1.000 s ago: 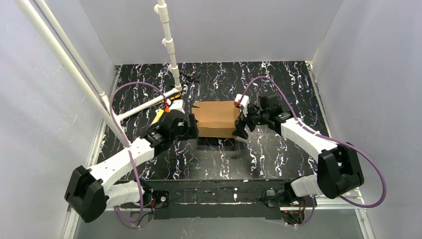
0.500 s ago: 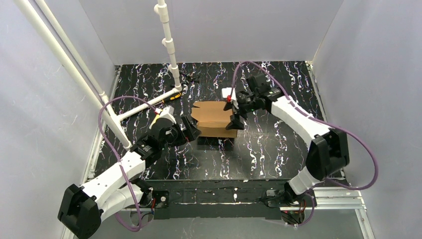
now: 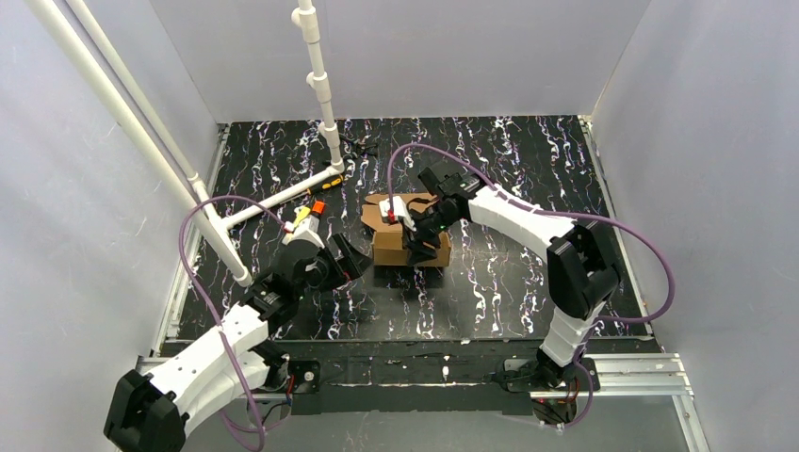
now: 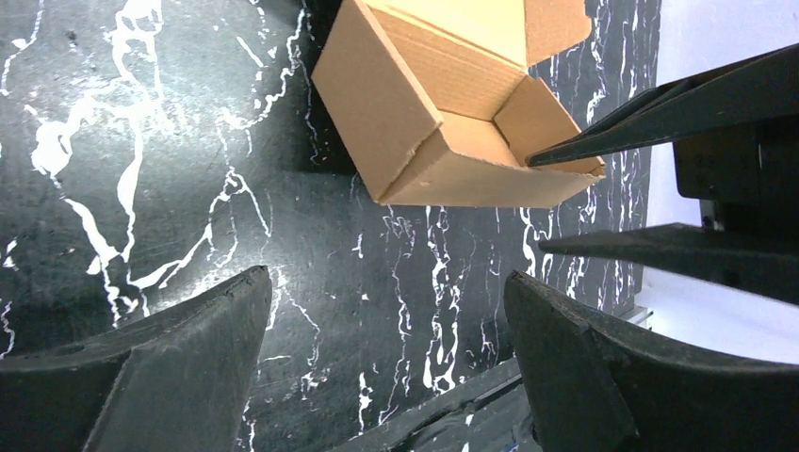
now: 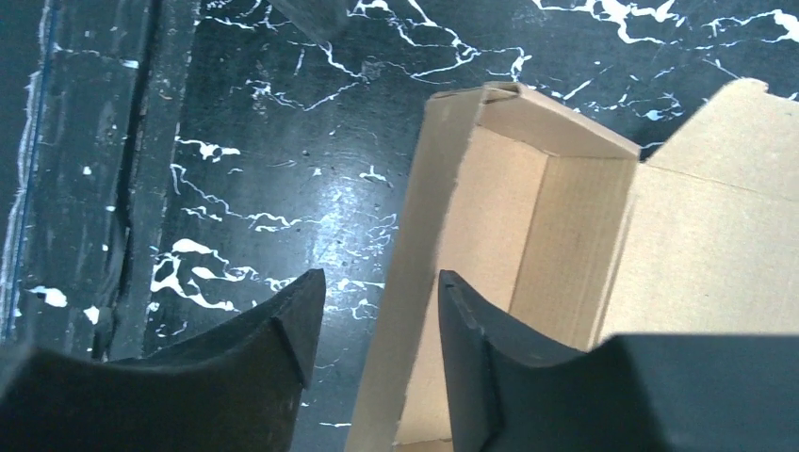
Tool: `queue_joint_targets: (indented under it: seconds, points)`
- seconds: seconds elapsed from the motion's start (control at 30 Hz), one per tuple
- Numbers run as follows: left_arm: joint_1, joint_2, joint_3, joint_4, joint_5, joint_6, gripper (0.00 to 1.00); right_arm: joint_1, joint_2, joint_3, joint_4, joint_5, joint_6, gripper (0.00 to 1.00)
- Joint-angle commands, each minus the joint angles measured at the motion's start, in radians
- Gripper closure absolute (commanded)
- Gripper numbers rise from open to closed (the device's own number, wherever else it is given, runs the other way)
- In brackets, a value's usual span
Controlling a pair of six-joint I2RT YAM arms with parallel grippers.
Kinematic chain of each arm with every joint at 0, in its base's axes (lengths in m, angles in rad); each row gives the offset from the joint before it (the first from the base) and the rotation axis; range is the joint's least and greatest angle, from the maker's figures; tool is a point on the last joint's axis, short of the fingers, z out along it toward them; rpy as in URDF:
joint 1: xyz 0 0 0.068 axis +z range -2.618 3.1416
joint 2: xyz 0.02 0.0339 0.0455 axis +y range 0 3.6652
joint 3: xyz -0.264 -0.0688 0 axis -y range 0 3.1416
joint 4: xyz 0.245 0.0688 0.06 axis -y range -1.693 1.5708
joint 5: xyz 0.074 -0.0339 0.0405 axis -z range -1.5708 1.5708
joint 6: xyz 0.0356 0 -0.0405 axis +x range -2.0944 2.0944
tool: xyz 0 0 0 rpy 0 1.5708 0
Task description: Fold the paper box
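Observation:
The paper box (image 3: 396,247) is brown cardboard, partly folded, its tray open on top and its lid flap (image 3: 377,213) lying back. My right gripper (image 3: 419,240) hangs over the box. In the right wrist view it (image 5: 380,275) straddles the box's front wall (image 5: 424,282), one finger outside and one inside the tray (image 5: 575,235), with a gap showing. My left gripper (image 3: 350,254) is open and empty, just left of the box and apart from it. In the left wrist view it (image 4: 388,275) looks at the box (image 4: 443,122) from above.
A white pipe frame (image 3: 283,196) runs along the left side of the black marbled table (image 3: 528,169). A small orange-tipped item (image 3: 318,208) lies near the pipe. White walls close in the left, back and right. The right arm's purple cable (image 3: 650,273) loops to the right.
My right gripper has swung from the box's right side to over its open tray. My left gripper has drawn back from the box toward the near left. The lid flap now lies open.

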Motion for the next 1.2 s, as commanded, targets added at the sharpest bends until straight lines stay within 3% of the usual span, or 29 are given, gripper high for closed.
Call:
queue_joint_targets:
  seconds: [0.0, 0.2, 0.43, 0.7, 0.9, 1.17]
  points:
    - [0.011, -0.059, -0.026, -0.029, -0.077, -0.015, 0.09, -0.003, 0.024, 0.055, -0.009, 0.011, 0.001, 0.48]
    - [0.011, -0.079, -0.036, -0.039, -0.098, -0.016, 0.10, 0.042, -0.026, -0.069, 0.069, 0.091, -0.010, 0.67]
    - [0.011, -0.023, -0.080, 0.061, -0.071, -0.095, 0.09, 0.116, -0.162, -0.302, 0.199, 0.214, -0.041, 0.79]
    - [0.011, 0.110, -0.063, 0.151, -0.011, -0.093, 0.09, 0.151, -0.235, -0.430, 0.309, 0.279, -0.033, 0.84]
    - [0.011, 0.214, -0.034, 0.294, 0.085, 0.091, 0.09, 0.155, -0.253, -0.471, 0.349, 0.283, -0.031, 0.85]
    - [0.019, 0.378, 0.049, 0.355, 0.048, 0.234, 0.18, 0.155, -0.260, -0.481, 0.355, 0.279, -0.032, 0.86]
